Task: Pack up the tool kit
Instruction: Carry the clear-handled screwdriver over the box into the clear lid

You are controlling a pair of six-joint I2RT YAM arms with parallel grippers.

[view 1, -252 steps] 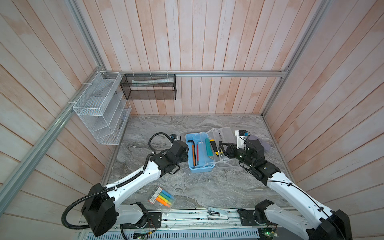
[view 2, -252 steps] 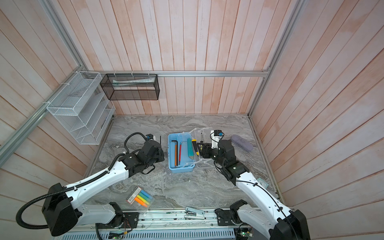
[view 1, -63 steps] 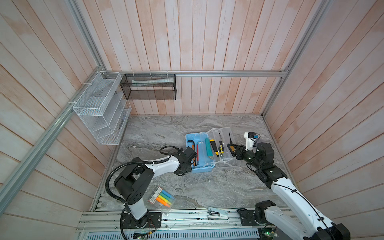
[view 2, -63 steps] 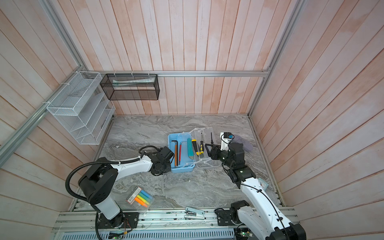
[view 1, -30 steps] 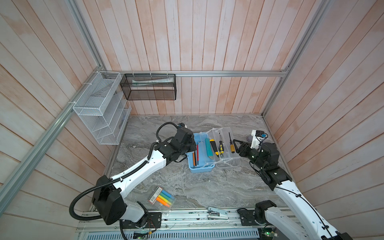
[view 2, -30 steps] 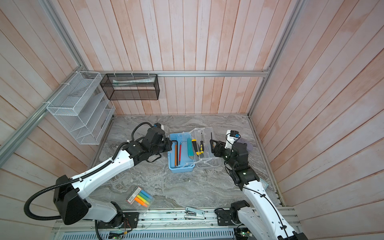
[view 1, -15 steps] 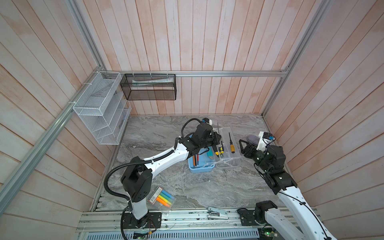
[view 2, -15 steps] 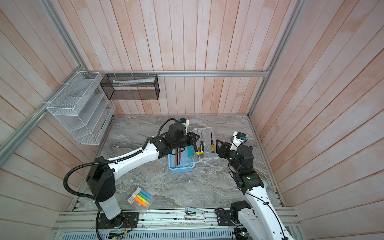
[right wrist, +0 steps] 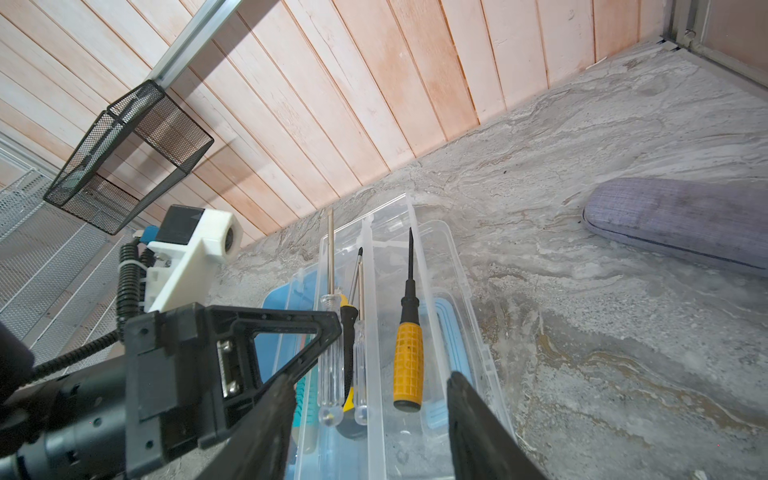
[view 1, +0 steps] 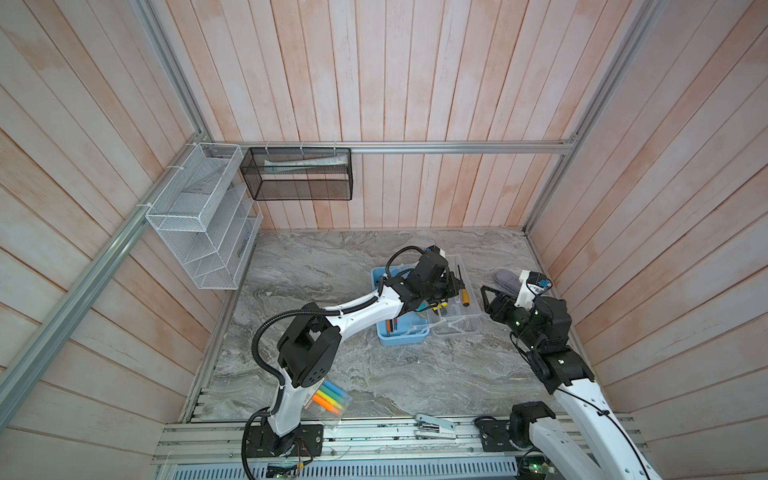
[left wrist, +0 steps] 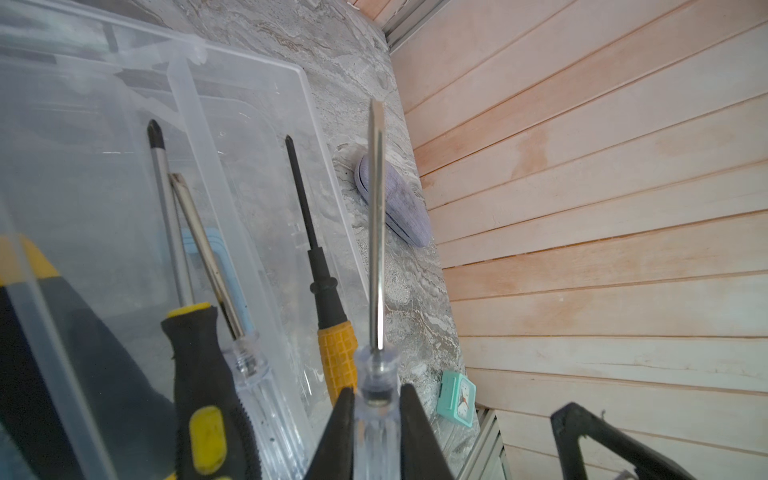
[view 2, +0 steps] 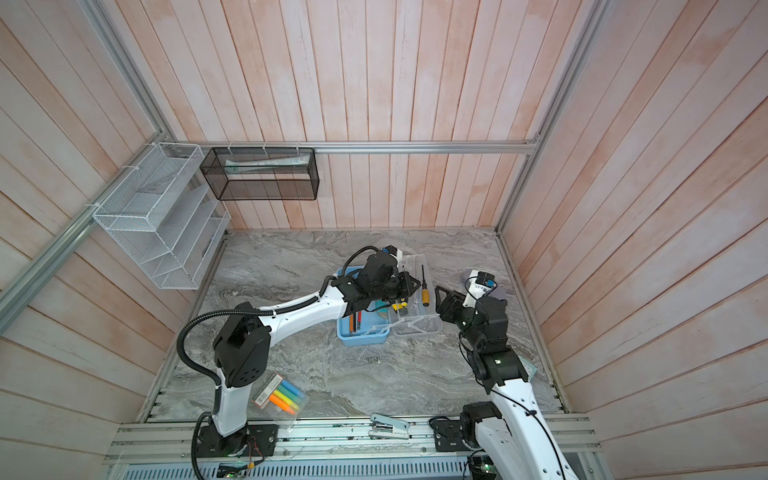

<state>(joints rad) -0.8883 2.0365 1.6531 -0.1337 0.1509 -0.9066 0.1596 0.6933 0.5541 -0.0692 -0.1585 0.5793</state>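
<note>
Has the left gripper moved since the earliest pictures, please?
Yes: the left gripper went rightward, from left of the light-blue plastic tool kit to over its transparent lid.

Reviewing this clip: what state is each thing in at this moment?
tool kit: open, lid folded out flat.
left pincer: shut on clear-handled screwdriver.
right pincer: open, empty.
orange-handled screwdriver: lying in the lid.
lilac case: shut.

Bright, even, soft light, faint shadows; left claw [left wrist: 376, 390] blurs up close (top views sharp throughout)
</note>
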